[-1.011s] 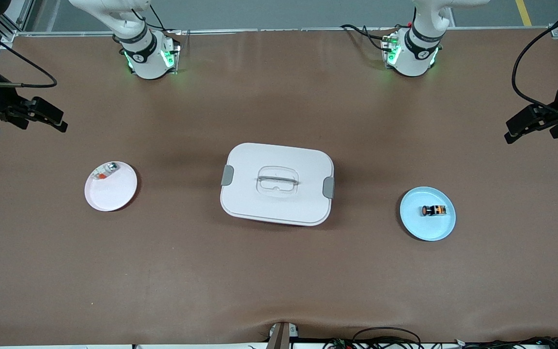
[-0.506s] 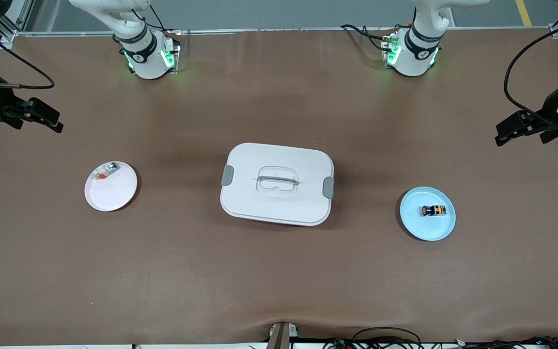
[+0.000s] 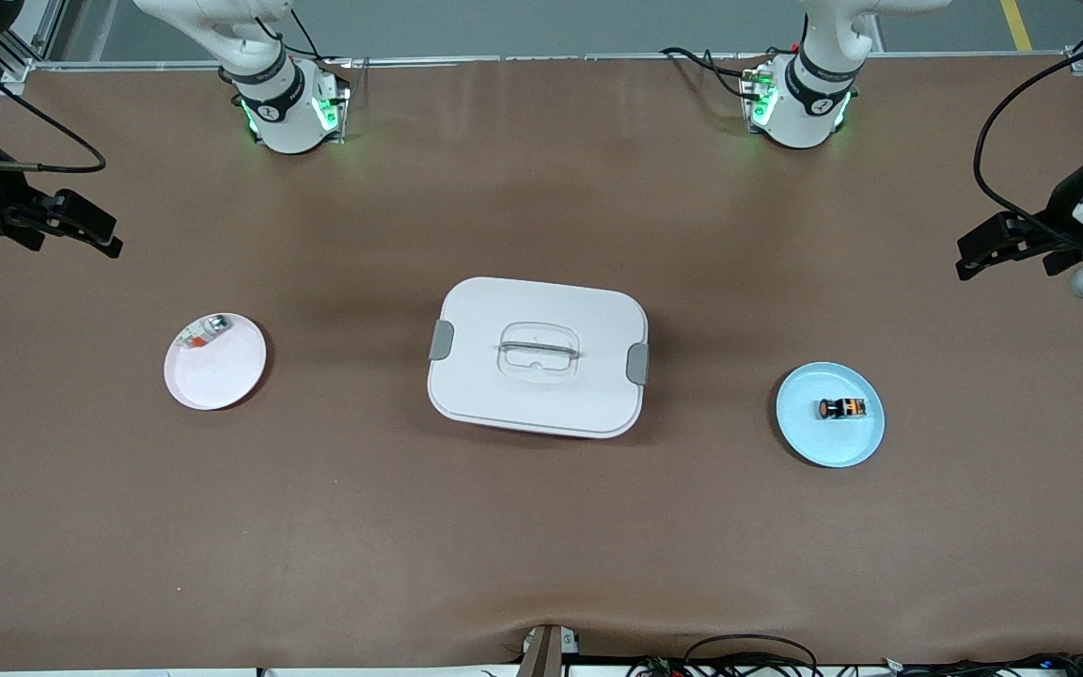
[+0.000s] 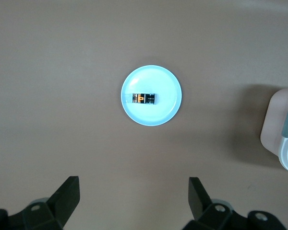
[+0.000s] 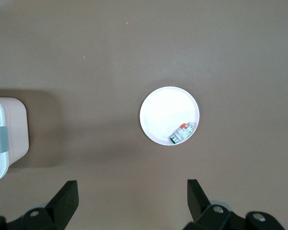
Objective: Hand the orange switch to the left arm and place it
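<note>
The orange switch (image 3: 842, 408) lies on a white plate (image 3: 809, 437) toward the right arm's end of the surface (image 3: 541, 545), well apart from the box (image 3: 538, 356). No writing is legible. The left gripper (image 4: 134, 199) and the right gripper (image 5: 132, 201) hover wide open, holding nothing.
</note>
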{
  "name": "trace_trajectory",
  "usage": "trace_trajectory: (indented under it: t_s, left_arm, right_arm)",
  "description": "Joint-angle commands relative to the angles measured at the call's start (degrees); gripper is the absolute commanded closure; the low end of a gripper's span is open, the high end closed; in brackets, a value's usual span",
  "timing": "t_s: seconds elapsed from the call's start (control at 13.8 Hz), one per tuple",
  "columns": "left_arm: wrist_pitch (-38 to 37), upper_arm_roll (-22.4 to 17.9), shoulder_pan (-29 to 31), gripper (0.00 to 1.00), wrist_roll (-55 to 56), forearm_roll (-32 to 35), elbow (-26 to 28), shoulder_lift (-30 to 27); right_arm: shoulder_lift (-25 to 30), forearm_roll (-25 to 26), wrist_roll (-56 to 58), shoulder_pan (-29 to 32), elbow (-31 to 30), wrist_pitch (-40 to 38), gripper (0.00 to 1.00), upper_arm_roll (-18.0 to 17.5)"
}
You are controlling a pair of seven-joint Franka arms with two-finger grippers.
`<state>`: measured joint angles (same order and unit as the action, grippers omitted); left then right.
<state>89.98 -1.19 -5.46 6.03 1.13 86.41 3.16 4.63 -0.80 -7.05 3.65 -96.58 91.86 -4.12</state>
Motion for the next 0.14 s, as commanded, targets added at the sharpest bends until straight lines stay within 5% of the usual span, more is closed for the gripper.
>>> trace_trajectory:
  t_s: [0.0,0.07]
  left_arm:
    - [-1.0,0.1,-0.2,0.00,-1.2,-1.0,-0.4,-0.4]
    - [-1.0,0.1,-0.2,0.00,-1.2,-1.0,-0.4,-0.4]
  right_arm:
    - [1.5,0.6,0.3,0.8,-1.2,0.4,0.00,-0.7]
    - [1.5,0.6,0.3,0.8,-1.2,0.4,0.00,-0.7]
